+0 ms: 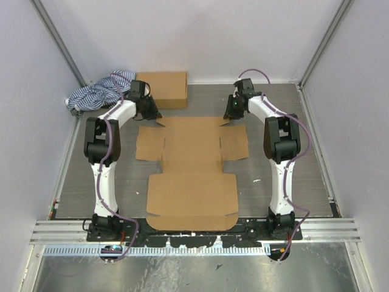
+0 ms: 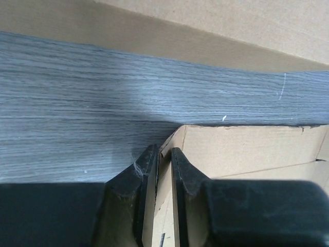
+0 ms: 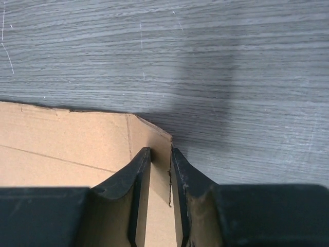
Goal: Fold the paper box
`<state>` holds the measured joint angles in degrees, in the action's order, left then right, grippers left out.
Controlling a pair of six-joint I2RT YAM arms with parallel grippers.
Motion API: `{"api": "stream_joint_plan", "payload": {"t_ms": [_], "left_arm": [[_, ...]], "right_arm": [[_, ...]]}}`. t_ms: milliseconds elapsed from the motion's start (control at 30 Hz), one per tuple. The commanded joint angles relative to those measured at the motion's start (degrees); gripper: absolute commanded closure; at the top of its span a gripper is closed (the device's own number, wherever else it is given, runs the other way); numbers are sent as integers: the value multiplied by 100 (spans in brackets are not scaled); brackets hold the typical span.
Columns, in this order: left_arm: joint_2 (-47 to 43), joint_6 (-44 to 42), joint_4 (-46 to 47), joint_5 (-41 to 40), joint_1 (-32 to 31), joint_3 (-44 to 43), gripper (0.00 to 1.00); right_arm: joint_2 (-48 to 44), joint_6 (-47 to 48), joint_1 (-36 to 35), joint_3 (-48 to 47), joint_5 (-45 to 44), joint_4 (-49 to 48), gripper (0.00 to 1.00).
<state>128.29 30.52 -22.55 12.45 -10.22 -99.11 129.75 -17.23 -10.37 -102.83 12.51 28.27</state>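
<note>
The paper box (image 1: 191,182) lies unfolded and flat on the middle of the table, a brown die-cut cardboard sheet with side flaps and a rounded near flap. My left gripper (image 1: 152,113) is at its far left corner tab. In the left wrist view the gripper (image 2: 163,152) is slightly open around the raised edge of that tab (image 2: 241,149). My right gripper (image 1: 231,112) is at the far right corner tab. In the right wrist view the gripper (image 3: 160,150) is partly open around the lifted tab (image 3: 149,136).
A second, compact brown box (image 1: 163,88) stands just behind the left gripper; its side shows in the left wrist view (image 2: 231,20). A blue-and-white striped cloth (image 1: 100,91) lies at the far left corner. Walls enclose the grey wood-grain table (image 1: 285,182).
</note>
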Motion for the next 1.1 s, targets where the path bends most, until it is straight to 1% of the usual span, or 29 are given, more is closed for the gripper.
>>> {"api": "stream_joint_plan", "payload": {"t_ms": [0,33,100,133,167,233,333,600,900,1067], "left_arm": [[-282,120,106,273,-79,130,77],[-305,114,93,269,-110,129,77],[-370,120,80,266,-188,110,77],[-375,122,64,275,-211,85,77],[-378,117,38,276,-257,44,77],[-361,114,-36,283,-326,-64,77],[-282,95,-171,260,-423,-242,77],[-189,3,-406,106,-654,-521,77],[80,15,-593,37,-841,-805,78],[106,-7,-826,-155,-845,-915,77]], "right_arm": [[-475,-8,-108,90,55,-80,73],[-535,0,-134,104,21,-88,69],[-640,8,-204,107,-86,-59,49],[-672,21,-244,101,-127,-49,42],[-694,33,-299,77,-142,-28,39],[-684,44,-383,4,-154,29,35],[-623,62,-530,-111,-200,71,34],[-591,63,-856,-211,-497,115,34],[-285,-16,-896,-198,-534,194,34],[-135,-34,-883,-183,-627,247,34]]}}
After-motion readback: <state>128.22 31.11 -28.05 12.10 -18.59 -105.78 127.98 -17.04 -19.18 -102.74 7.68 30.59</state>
